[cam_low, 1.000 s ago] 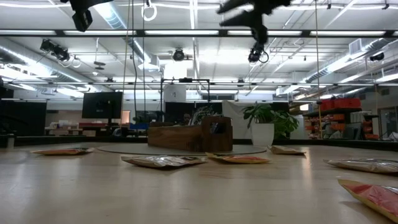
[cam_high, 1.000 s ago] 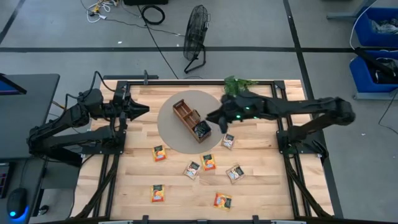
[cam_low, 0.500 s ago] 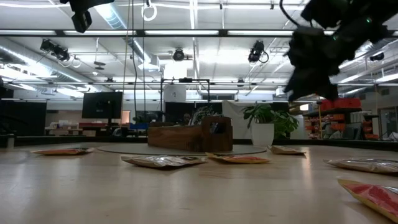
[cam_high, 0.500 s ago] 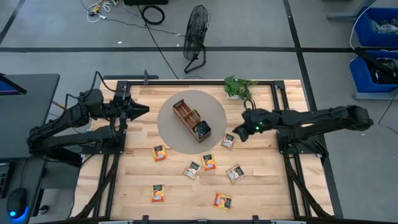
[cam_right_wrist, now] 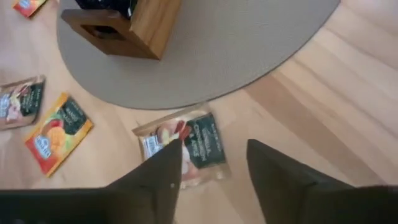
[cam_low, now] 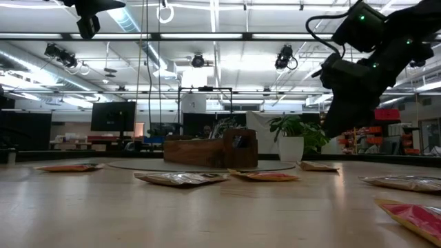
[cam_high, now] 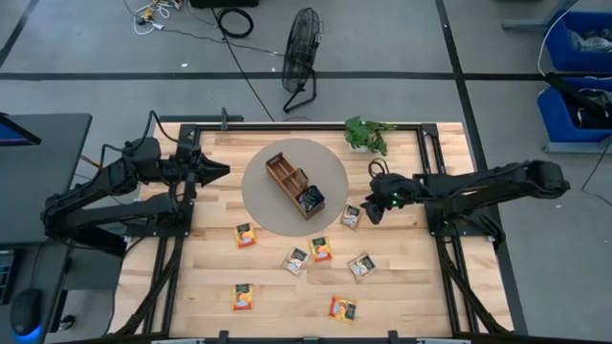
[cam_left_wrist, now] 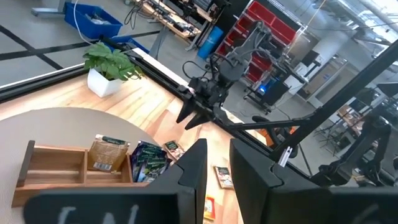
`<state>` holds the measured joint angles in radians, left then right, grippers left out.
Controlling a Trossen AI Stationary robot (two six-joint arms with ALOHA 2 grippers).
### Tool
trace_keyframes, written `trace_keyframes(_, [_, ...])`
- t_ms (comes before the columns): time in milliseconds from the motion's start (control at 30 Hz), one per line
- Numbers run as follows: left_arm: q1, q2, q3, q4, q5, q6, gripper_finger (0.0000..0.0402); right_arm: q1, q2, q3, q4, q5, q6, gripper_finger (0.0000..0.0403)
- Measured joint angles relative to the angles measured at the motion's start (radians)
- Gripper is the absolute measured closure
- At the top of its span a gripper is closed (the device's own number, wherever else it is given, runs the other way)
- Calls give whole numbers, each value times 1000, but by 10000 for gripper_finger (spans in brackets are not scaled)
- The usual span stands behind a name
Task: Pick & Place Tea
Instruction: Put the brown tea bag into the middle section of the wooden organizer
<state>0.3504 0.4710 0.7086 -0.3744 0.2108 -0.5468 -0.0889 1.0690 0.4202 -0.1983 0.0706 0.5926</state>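
Observation:
Several tea sachets lie flat on the wooden table. A pale one (cam_high: 351, 217) (cam_right_wrist: 186, 149) lies just off the round grey mat (cam_high: 330, 172). Orange and pale ones (cam_high: 320, 249) lie nearer the front. The wooden tray (cam_high: 287, 177) stands on the mat, with dark sachets (cam_high: 309, 199) in one end compartment. My right gripper (cam_high: 368, 212) (cam_right_wrist: 214, 168) hangs open, slanting down over the pale sachet and clear of it. My left gripper (cam_high: 218, 170) (cam_left_wrist: 217, 171) waits high at the table's left, with a narrow gap between its fingers and nothing in it.
A small green plant (cam_high: 366, 134) in a white pot stands at the far edge, behind my right arm. Black frame rails (cam_high: 435, 239) run along both sides of the table. Loose sachets (cam_high: 243, 296) are scattered over the near half.
My right gripper has left the space above the tray. It has swung toward the table's right edge, sunk toward the pale sachet beside the mat, and tipped further downward. The sachets and the tray lie as before.

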Motion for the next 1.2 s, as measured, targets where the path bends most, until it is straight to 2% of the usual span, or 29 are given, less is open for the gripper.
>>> trace_keyframes(200, [0, 0, 0, -4, 0, -18, 330, -1, 111, 0, 86, 1, -36, 150])
trace_keyframes(367, [0, 0, 0, -8, 0, -21, 330, -1, 208, 0, 93, 0, -68, 133])
trace_keyframes(733, [0, 0, 0, -27, -8, -38, 330, 3, 356, 6, 167, -6, -154, 152])
trace_keyframes(1000, [0, 0, 0, -28, -32, -47, 330, 48, 363, 2, 190, 48, -185, 186])
trace_keyframes(1200, [0, 0, 0, -28, -34, -46, 330, 97, 366, 2, 201, 49, -186, 206])
